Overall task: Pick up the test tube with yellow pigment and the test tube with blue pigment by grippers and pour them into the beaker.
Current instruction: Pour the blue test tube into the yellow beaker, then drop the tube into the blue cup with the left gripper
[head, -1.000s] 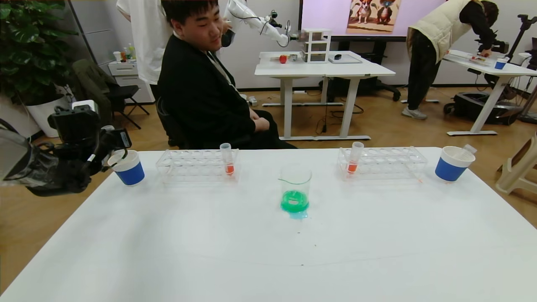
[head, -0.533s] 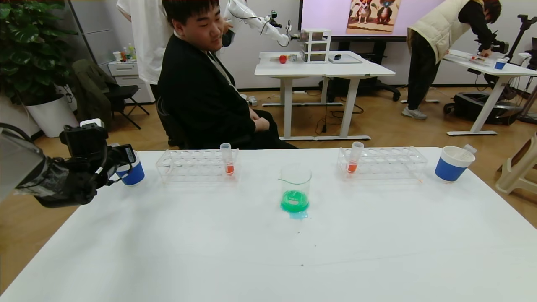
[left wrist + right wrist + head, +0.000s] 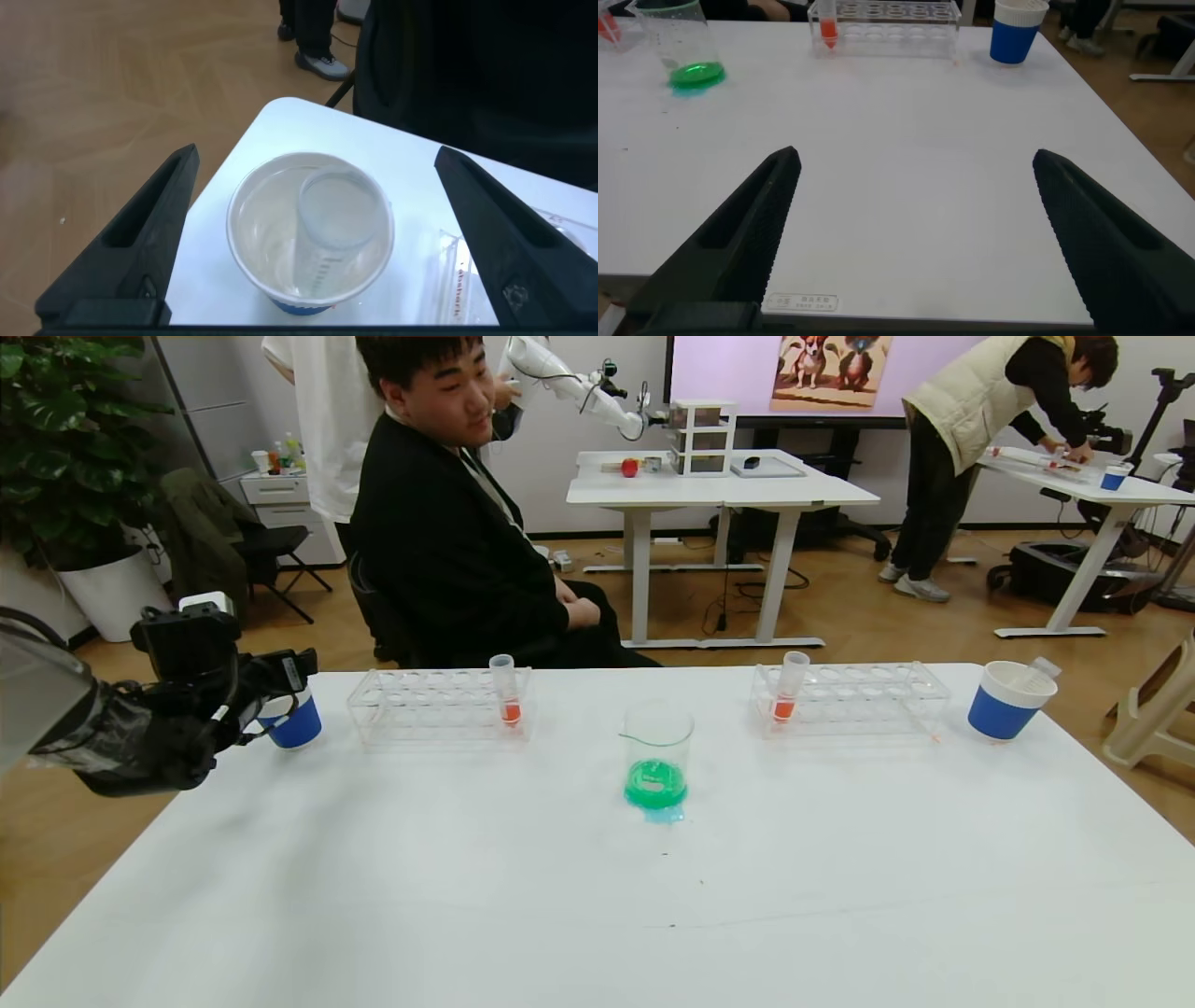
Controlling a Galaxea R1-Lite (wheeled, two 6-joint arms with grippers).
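The beaker (image 3: 657, 754) stands upright near the middle of the white surface (image 3: 597, 896), holding green liquid at its bottom, with a small blue-green smear on the surface just in front of it. The left end effector (image 3: 318, 233) hangs released over the left cup (image 3: 310, 233) at the surface's far left corner, its fingers (image 3: 140, 243) spread wide on either side of the cup and not touching it. An empty clear tube (image 3: 336, 224) leans inside that cup. The right end effector (image 3: 915, 233) is also released, fingers wide apart, low over the near right part of the surface and well apart from everything. Two clear racks (image 3: 439, 705) flank the beaker toward the far edge, each holding one upright tube with orange-red liquid (image 3: 505, 691). A right cup (image 3: 1008, 700) sits at the far right corner with another clear tube leaning in it.
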